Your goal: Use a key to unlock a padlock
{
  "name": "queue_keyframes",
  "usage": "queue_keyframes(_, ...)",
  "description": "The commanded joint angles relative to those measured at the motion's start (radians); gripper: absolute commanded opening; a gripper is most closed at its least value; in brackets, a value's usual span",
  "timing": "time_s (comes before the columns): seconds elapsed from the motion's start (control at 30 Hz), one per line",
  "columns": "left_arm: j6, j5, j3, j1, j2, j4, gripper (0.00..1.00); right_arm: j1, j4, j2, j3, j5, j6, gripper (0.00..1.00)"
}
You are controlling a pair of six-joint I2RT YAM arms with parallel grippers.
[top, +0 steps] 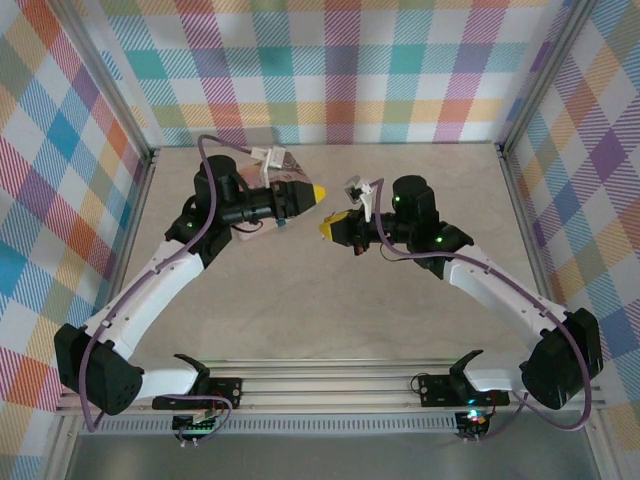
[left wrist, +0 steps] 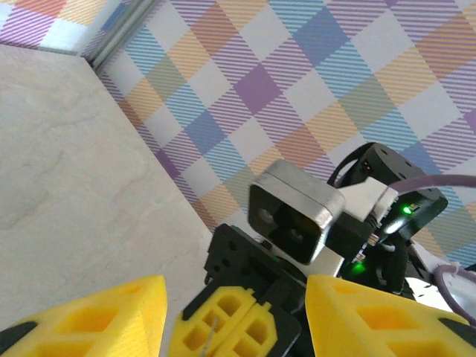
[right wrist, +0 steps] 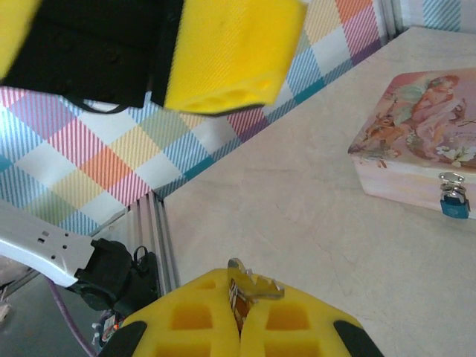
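The key (right wrist: 253,285) is a small silvery toothed piece sticking up from the shut yellow tips of my right gripper (right wrist: 239,299). My left gripper (left wrist: 236,291) faces the right one tip to tip, and its yellow fingers (left wrist: 100,320) stand apart on either side of the right gripper's tips without touching them. From above, the left gripper (top: 316,192) and the right gripper (top: 330,228) meet above the middle of the table. The blue padlock (right wrist: 451,201) hangs shut on the clasp of the pink tin (right wrist: 416,141), off to the left of both grippers.
The pink tin (top: 256,232) lies on the beige table under the left arm's wrist. Checked walls enclose the table on three sides, with a metal rail (right wrist: 152,230) along the edge. The right wrist camera (left wrist: 296,214) sits close in front of the left gripper.
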Motion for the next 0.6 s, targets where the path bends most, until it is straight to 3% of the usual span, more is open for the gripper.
queue_keyframes(0.0,0.037,0.064,0.003,0.005,-0.041,-0.048,0.51,-0.004,0.066,-0.028,-0.013,-0.07,-0.055,0.0)
queue_keyframes(0.23,0.055,0.135,-0.073,0.004,-0.068,-0.061,0.46,-0.004,0.092,-0.04,-0.023,-0.108,-0.135,0.0)
queue_keyframes(0.57,0.229,0.127,-0.043,-0.016,-0.068,-0.228,0.41,-0.004,0.065,0.0,0.025,-0.157,-0.117,0.0)
